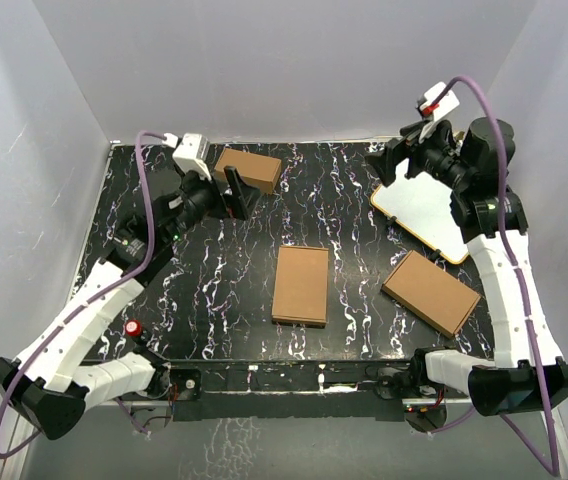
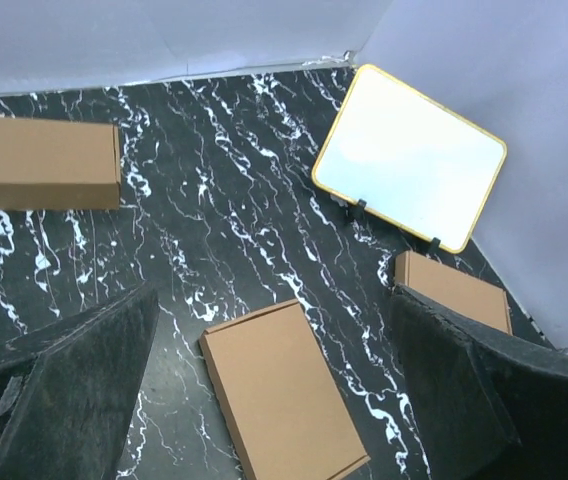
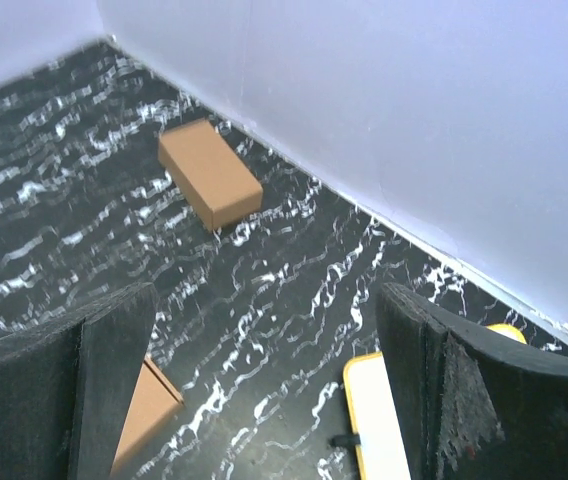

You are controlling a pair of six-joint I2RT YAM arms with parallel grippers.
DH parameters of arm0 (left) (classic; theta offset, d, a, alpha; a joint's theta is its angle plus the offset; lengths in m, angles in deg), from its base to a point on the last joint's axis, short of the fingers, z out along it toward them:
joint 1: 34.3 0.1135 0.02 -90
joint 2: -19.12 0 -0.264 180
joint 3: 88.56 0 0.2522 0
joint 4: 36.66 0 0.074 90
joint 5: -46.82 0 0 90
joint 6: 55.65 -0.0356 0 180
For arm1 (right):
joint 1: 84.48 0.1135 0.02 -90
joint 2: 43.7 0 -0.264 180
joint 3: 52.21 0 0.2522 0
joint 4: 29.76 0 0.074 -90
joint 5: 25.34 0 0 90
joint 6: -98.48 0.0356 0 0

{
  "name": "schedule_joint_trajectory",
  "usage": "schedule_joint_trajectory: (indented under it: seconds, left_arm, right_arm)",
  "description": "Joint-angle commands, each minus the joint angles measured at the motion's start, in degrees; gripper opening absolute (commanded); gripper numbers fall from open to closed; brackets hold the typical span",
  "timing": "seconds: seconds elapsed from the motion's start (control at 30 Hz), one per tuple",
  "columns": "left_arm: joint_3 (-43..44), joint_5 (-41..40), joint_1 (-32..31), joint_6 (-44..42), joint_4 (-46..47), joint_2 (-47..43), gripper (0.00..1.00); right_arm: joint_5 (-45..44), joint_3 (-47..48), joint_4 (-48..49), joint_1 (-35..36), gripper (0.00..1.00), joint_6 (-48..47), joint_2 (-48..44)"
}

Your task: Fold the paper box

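Observation:
The paper box (image 1: 300,285) lies flat and closed in the middle of the black marbled table; it also shows in the left wrist view (image 2: 284,400). My left gripper (image 1: 235,196) hangs open and empty above the table at the back left, well behind the box; in its own view (image 2: 274,300) the jaws stand wide apart with nothing between them. My right gripper (image 1: 390,162) is open and empty, raised at the back right over the whiteboard's edge; its own view (image 3: 264,300) shows nothing held between the jaws.
A smaller chunky brown carton (image 1: 248,167) (image 2: 39,160) (image 3: 209,172) sits at the back left beside the left gripper. Another flat brown carton (image 1: 430,292) (image 2: 459,290) lies at the right. A yellow-rimmed whiteboard (image 1: 426,213) (image 2: 409,155) (image 3: 379,420) lies back right. A red button (image 1: 133,327) is near left.

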Motion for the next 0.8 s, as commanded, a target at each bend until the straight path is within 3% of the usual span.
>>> schedule_joint_trajectory:
  seconds: [0.0, 0.3, 0.57, 0.77]
  left_arm:
    - [8.9, 1.2, 0.4, -2.1, -6.9, 1.0, 0.97]
    - [14.3, 3.1, 0.5, 1.6, -9.8, -1.1, 0.97]
    - [13.2, 2.3, 0.4, 1.5, -10.2, -3.1, 0.97]
    - [11.5, 3.2, 0.5, 2.4, -9.9, -5.2, 0.97]
  right_arm:
    - [-0.1, 7.7, -2.4, -0.5, 1.00, 7.5, -1.9]
    - [9.4, 12.5, -6.4, -3.3, 1.00, 10.9, -2.4]
    - [6.9, 14.9, -7.7, -3.3, 1.00, 17.7, -2.8]
    - [11.7, 16.5, -8.3, -6.1, 1.00, 19.9, -3.4]
